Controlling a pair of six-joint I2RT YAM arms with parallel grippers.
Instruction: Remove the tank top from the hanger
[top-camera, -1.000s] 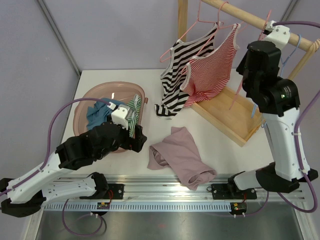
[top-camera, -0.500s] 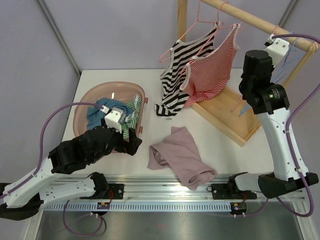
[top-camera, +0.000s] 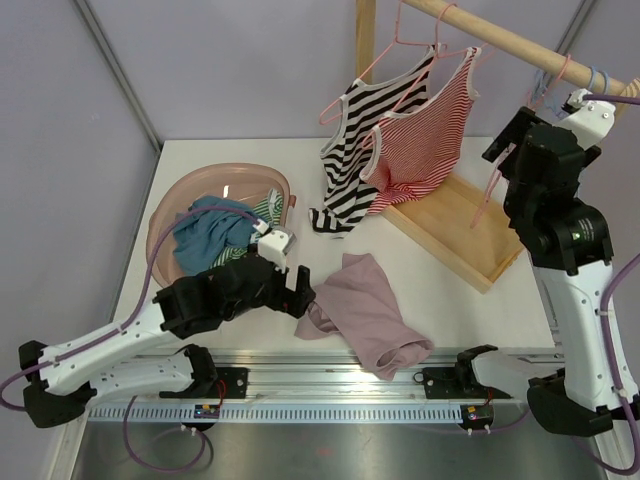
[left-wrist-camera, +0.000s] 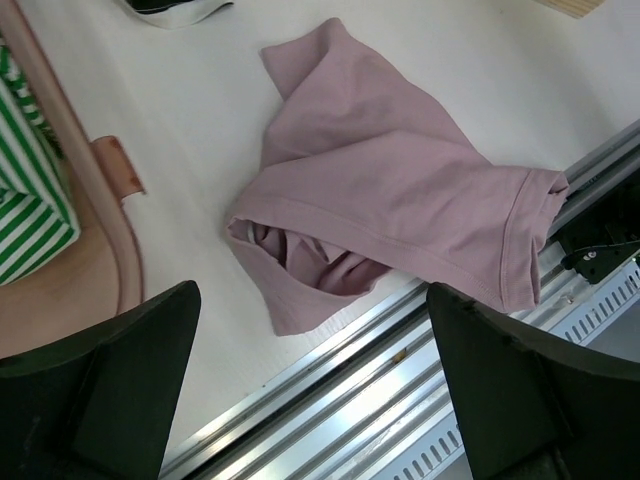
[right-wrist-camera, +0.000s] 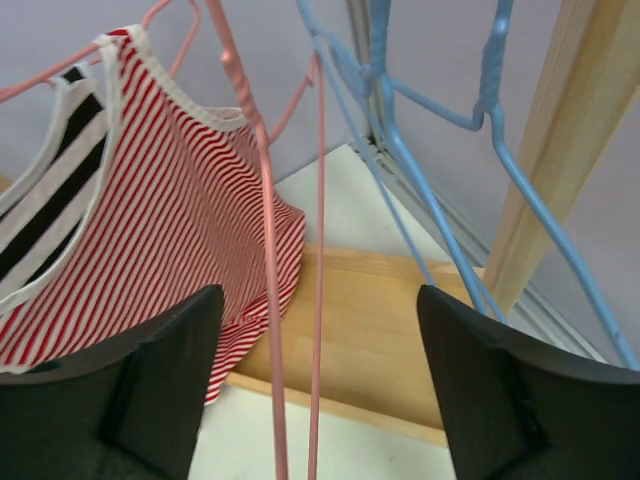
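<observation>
The red-striped tank top (top-camera: 425, 130) hangs on its pink hanger (top-camera: 441, 32) from the wooden rail (top-camera: 500, 40). The right wrist view shows the right gripper (right-wrist-camera: 320, 390) spread wide, with a bare hanger (right-wrist-camera: 268, 260) passing ungripped between its fingers. The left wrist view shows the left gripper (left-wrist-camera: 310, 390) wide open over a pink garment (left-wrist-camera: 390, 200).

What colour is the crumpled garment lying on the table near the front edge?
The garment is plain dusty pink, with no pattern; the left wrist view shows it best.

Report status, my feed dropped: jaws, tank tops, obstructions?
Both jaws open. Left gripper over pink top; right gripper at bare pink hanger. Red striped tank top hung, black striped one alongside.
</observation>
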